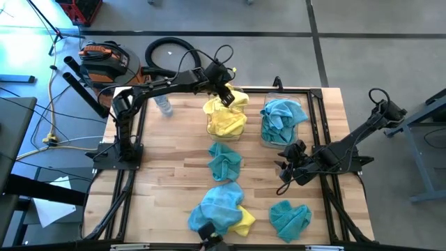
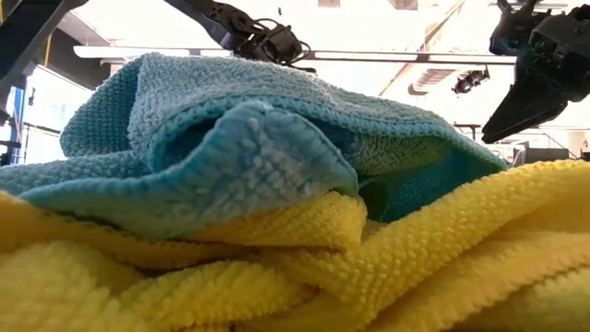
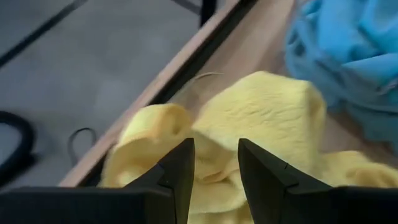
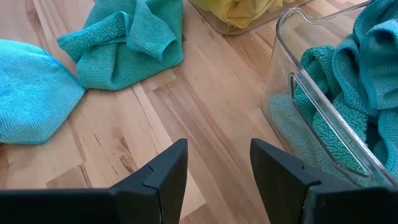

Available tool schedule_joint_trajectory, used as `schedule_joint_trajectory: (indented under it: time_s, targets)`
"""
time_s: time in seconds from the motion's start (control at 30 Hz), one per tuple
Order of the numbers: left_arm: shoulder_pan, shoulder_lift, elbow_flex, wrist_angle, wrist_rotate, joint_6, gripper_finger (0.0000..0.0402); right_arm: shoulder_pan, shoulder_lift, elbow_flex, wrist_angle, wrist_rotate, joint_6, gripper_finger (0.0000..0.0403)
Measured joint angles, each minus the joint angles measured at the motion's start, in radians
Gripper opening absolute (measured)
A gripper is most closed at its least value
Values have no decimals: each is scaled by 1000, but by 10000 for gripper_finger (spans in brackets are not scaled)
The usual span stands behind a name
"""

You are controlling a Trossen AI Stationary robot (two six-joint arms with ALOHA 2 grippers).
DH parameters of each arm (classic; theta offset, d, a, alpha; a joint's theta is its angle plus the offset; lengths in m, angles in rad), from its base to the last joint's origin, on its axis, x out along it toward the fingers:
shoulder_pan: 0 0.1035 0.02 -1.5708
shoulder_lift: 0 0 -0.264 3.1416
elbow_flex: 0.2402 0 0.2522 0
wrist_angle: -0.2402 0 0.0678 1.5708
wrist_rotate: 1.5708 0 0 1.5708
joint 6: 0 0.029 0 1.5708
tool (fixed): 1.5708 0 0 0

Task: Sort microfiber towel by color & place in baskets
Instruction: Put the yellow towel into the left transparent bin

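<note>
Two clear baskets stand at the table's far middle. The left basket [image 1: 211,130] holds a heap of yellow towels [image 1: 224,117]; the right basket [image 1: 304,111] holds blue towels [image 1: 281,120]. My left gripper [image 1: 226,94] hovers open just above the yellow heap [image 3: 261,112], with nothing between its fingers. My right gripper [image 1: 286,174] waits open over bare wood [image 4: 217,124], beside the blue basket's near wall [image 4: 298,93]. A teal towel [image 1: 224,160] lies crumpled mid-table. Near the front edge a blue towel [image 1: 217,206] lies on a yellow one [image 1: 244,222], and another teal towel [image 1: 290,217] lies to their right.
A small clear bottle [image 1: 164,106] stands at the far left of the table. Black frame rails [image 1: 132,174] run along both sides. The low view is filled by the blue towel [image 2: 277,120] lying over the yellow one [image 2: 369,267].
</note>
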Motion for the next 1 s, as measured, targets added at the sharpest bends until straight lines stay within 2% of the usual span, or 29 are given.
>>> schedule_joint_trajectory:
  time_s: [0.13,0.23,0.33,0.53,1.0]
  targets:
    - [-27,18,0,34,68,3,113,0,0,0,0,0,-2,171]
    - [-56,30,-1,37,78,35,113,0,0,0,0,0,-3,171]
    - [-74,51,0,37,48,78,113,0,0,0,0,0,0,171]
    - [-70,113,-1,10,-91,61,113,0,0,0,0,0,0,171]
    - [-34,194,0,-5,-11,19,113,0,0,0,0,0,0,171]
